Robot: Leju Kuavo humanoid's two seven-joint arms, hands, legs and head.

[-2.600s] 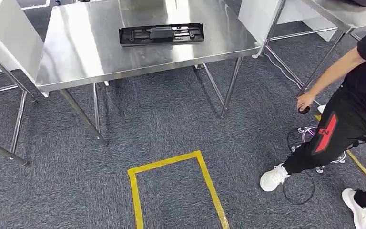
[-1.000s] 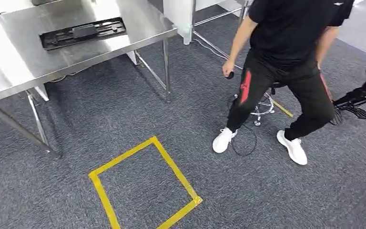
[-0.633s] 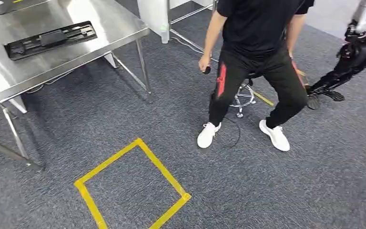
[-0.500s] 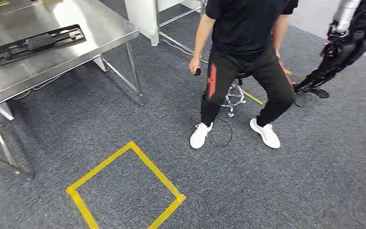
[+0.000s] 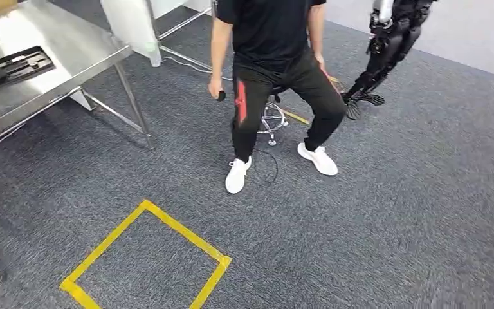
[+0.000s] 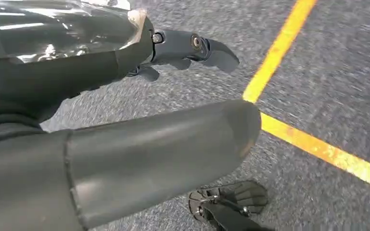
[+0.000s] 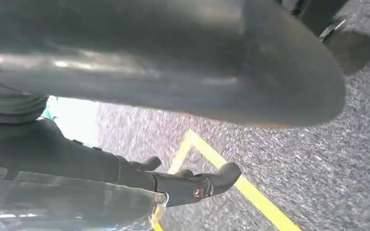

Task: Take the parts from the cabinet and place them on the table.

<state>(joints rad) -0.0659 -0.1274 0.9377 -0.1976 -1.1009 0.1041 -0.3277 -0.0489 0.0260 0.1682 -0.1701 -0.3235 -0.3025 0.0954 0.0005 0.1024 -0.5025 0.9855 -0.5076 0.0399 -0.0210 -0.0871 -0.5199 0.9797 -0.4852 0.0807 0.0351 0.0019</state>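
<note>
A robotics lab or test workshop: grey carpet floor marked with a yellow tape square, a stainless steel table, and another humanoid robot standing beyond a person. The tape lines lie on the floor just below the left hand.

Yellow tape on grey carpet

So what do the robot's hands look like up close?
The left hand has a fat, smooth, dark grey thumb with a rounded tip, plus thinner dark fingers with small round metal pins at the bends. A shiny grey cover sits behind them. The right hand looks the same: one thick grey thumb and slimmer dark fingers.
</note>
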